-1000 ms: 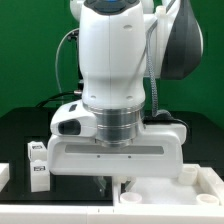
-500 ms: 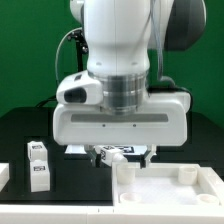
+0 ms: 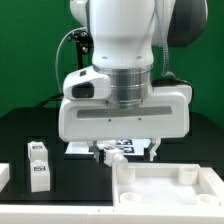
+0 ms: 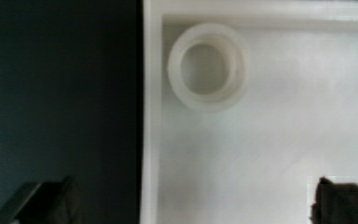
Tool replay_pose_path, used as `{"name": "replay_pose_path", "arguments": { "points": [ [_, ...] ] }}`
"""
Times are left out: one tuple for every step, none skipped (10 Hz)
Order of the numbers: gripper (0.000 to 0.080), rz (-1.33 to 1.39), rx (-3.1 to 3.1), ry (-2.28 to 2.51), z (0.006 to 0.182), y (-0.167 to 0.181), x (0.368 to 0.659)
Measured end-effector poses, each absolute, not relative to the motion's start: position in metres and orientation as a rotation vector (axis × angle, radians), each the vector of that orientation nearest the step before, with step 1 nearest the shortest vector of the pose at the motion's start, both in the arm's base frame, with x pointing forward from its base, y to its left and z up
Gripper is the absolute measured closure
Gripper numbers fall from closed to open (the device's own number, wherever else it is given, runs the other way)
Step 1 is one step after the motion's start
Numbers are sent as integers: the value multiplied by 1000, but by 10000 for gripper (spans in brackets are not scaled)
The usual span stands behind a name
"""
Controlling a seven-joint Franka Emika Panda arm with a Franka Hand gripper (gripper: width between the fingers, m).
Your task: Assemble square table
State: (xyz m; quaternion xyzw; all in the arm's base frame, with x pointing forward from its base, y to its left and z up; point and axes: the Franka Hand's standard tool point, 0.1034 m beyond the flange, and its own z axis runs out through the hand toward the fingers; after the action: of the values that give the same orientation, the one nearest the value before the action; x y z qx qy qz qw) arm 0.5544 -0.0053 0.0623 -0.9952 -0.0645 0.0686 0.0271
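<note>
1. The square top (image 3: 165, 185) lies rim-up at the table's (image 3: 20, 130) front edge, toward the corner on the exterior view's right.
2. Two tagged legs lie flat near the front edge, toward the exterior view's left.
3. The arm (image 3: 125, 60) points straight down above the top's far rim; its jaws stand wide apart, empty.

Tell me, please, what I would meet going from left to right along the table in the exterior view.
A white part cut off at the picture's edge → two tagged white legs → marker board → square table top.
</note>
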Motion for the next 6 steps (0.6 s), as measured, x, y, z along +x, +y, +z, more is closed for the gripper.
{"name": "replay_pose_path", "arguments": {
  "points": [
    [150,194,-3067,-281,66,-3,540],
    [150,154,-3070,-281,69,-1,530],
    [150,114,-3056,-162,69,-5,528],
    [150,122,-3058,-174,68,-5,528],
    [150,122,-3058,-175,68,-4,528],
    [150,123,-3058,-174,68,-5,528]
  ]
}}
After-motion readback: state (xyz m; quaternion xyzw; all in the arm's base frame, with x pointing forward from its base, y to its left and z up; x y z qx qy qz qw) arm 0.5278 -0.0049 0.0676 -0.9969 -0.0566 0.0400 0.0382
